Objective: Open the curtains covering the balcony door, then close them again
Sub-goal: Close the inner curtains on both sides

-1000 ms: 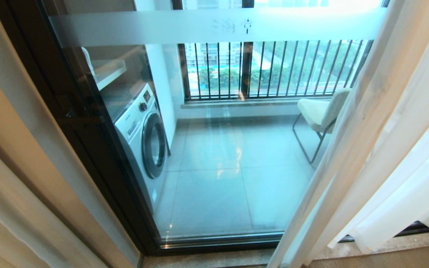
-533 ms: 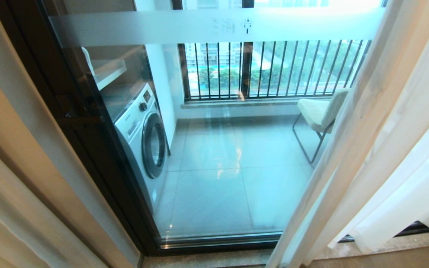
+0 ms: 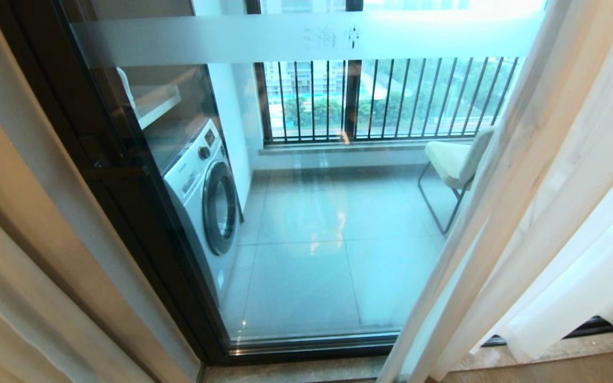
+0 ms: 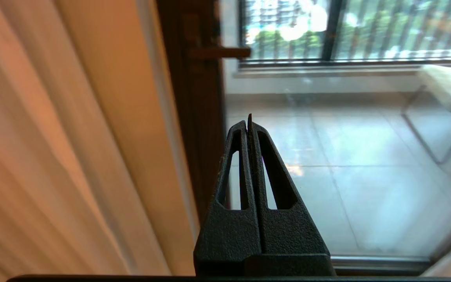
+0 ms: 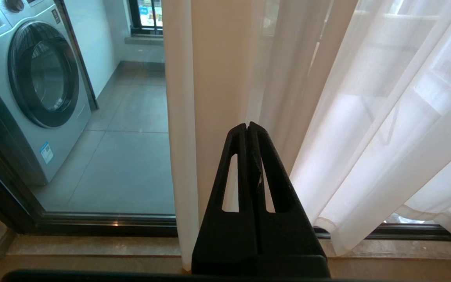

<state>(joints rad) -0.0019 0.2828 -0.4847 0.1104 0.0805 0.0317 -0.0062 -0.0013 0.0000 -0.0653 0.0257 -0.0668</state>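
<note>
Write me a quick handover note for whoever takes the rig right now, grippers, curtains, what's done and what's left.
Left gripper: jaws shut, empty, near the dark door frame on the left side, pointing at the glass.
Right gripper: jaws shut, empty, pointed at the inner edge of the sheer curtains.
Curtains: gathered at the right of the head view; a tan drape hangs on the left.
Balcony door: glass uncovered in the middle, washing machine and chair visible beyond it.
Done: curtains look open.
Left: probably closing them again; neither gripper holds fabric yet.
</note>
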